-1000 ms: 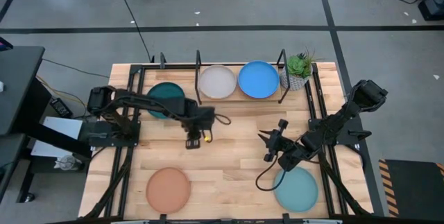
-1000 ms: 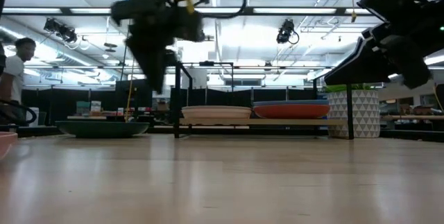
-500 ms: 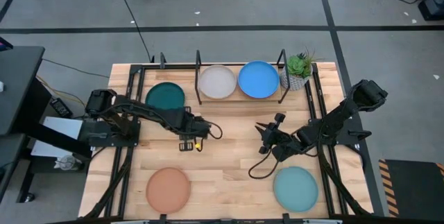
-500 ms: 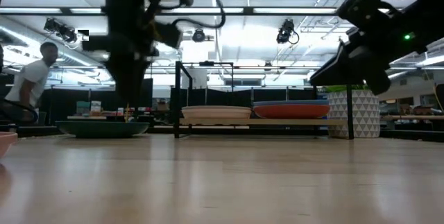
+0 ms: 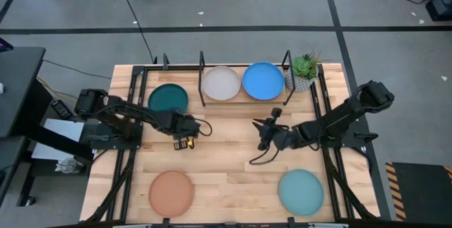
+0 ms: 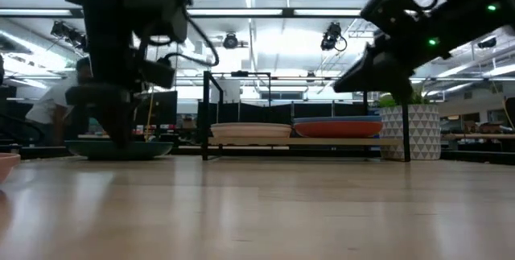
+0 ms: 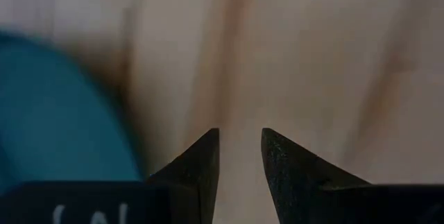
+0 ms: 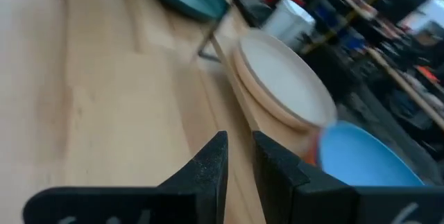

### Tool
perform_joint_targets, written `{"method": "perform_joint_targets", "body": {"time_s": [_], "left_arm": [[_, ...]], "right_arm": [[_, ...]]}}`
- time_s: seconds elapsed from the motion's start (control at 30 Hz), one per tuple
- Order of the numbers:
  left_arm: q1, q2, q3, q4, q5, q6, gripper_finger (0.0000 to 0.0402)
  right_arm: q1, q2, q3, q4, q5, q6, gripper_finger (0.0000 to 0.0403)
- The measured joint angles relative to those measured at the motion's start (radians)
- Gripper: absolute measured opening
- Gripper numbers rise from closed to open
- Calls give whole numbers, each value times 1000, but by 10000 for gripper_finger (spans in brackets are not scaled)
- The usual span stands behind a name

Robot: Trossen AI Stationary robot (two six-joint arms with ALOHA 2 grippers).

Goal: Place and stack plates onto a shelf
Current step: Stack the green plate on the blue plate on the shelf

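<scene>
The shelf [image 5: 244, 99], a black rod rack along the far edge of the wooden table [image 5: 233, 164], already carries a cream plate [image 5: 221, 83] and a blue plate [image 5: 263, 80] side by side; in the low view an orange plate [image 6: 338, 129] shows beneath the blue one, so stacking has begun there. Three plates' worth of work looks unfinished: the dark teal plate [image 5: 168, 99] lies flat on the table just left of the shelf, and the terracotta plate [image 5: 171, 191] and light aqua plate [image 5: 301, 190] sit at the near edge, well apart. The left gripper [image 5: 184, 142] hangs low just beside the teal plate's near rim, its fingers [image 7: 201, 165] parted by only a narrow gap and holding nothing, probably lined up to take that rim. The right gripper [image 5: 266, 130] points toward the shelf from mid-table, its fingers [image 8: 215, 161] likewise nearly together and empty, with the cream and blue plates ahead of it. A small green plant [image 5: 304, 67] in a patterned pot stands at the shelf's right end, a thing to steer clear of.
</scene>
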Motion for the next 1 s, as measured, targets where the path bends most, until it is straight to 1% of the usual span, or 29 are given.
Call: {"method": "perform_joint_targets", "body": {"time_s": [0.13, 0.2, 0.3, 0.37, 0.47, 0.53, 0.67, 0.77, 0.83, 0.93, 1.0], "left_arm": [[40, 2, -14, -53, -25, -33, 116], [57, 0, -14, -64, -46, -55, 116], [78, -4, -13, -62, -88, -98, 117], [98, -4, -13, -69, -95, -113, 122], [129, -4, -10, -73, -86, -137, 139], [143, -4, 8, -107, -71, -138, 154], [146, -4, 73, -197, -77, -136, 180], [152, -4, 130, -260, -104, -122, 191], [169, -4, 147, -271, -116, -109, 194], [217, -4, 134, -246, -51, -80, 193], [249, -4, 104, -215, -20, -60, 191]], "right_arm": [[-62, 3, -20, 98, -204, -69, 71], [-85, 5, -52, 147, -261, -101, 71], [-101, 1, -88, 262, -271, -119, 71], [-102, 1, -114, 299, -289, -137, 71], [-97, 1, -137, 337, -317, -146, 71], [-96, 1, -141, 340, -324, -131, 71], [-96, 1, -142, 334, -353, -102, 71], [-96, 1, -142, 319, -365, -80, 71], [-96, 1, -142, 303, -371, -70, 71], [-96, 1, -142, 296, -371, -59, 71], [-96, 1, -142, 297, -371, -52, 71]]}}
